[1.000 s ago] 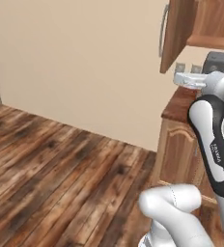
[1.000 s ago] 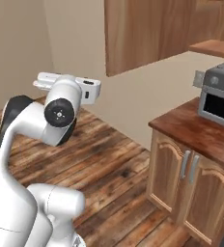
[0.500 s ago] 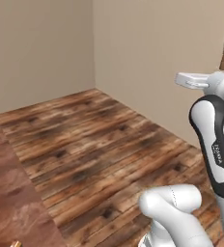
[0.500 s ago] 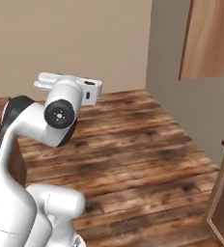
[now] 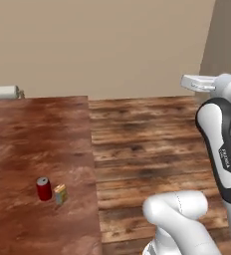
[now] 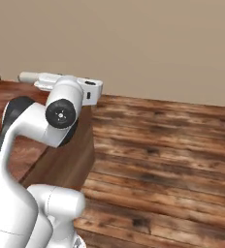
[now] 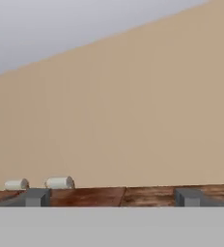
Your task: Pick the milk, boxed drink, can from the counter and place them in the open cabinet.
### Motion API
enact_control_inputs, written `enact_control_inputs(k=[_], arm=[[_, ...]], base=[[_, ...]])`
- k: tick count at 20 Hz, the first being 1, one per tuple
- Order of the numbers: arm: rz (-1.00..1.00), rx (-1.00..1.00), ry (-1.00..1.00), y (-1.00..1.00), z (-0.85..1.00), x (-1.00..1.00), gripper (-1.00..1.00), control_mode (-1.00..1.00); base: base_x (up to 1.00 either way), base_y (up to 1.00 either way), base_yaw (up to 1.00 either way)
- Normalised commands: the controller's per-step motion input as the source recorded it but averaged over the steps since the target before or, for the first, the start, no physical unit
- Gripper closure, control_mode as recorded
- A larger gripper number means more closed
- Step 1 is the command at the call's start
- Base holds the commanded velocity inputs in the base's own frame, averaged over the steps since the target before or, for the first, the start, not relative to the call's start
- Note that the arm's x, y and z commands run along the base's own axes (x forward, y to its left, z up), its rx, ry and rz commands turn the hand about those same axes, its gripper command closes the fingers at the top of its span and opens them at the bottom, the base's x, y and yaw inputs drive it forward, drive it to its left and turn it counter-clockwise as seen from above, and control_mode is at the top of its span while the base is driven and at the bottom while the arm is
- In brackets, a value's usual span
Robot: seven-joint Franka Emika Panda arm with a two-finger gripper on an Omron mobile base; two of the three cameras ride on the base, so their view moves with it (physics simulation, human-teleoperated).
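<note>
So our table (image 5: 38,144) takes up the left side of the left base view, and the can (image 5: 44,189) sits about midway across it with the boxed drink (image 5: 60,193) just beside it. We can't spot the milk here. Our hand (image 7: 113,197) is up high, fingers spread wide, holding nothing. Best bet, we reckon: get the base closer first, then come down over the can from above.

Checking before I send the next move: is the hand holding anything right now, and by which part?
Nothing is held. The hand is open, its fingertips wide apart with nothing gripped between them. The small red can and yellow-orange boxed drink stand on the reddish-brown wooden counter.
</note>
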Motion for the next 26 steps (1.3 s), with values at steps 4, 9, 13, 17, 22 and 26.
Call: enact_control_inputs(k=[4,9,13,17,22,26], arm=[[0.0,0.0,0.0,0.0,0.0,0.0,-1.0,1.0],[0.0,0.0,0.0,0.0,0.0,0.0,-1.0,1.0],[0.0,0.0,0.0,0.0,0.0,0.0,-1.0,1.0],[0.0,0.0,0.0,0.0,0.0,0.0,-1.0,1.0],[0.0,0.0,0.0,0.0,0.0,0.0,-1.0,1.0],[0.0,0.0,0.0,0.0,0.0,0.0,-1.0,1.0]], base=[[-0.39,-0.31,0.73],[-0.3,-0.28,0.72],[-0.27,-0.23,0.69],[-0.2,-0.19,0.64],[-0.14,-0.15,0.65],[-0.24,-0.13,0.73]])
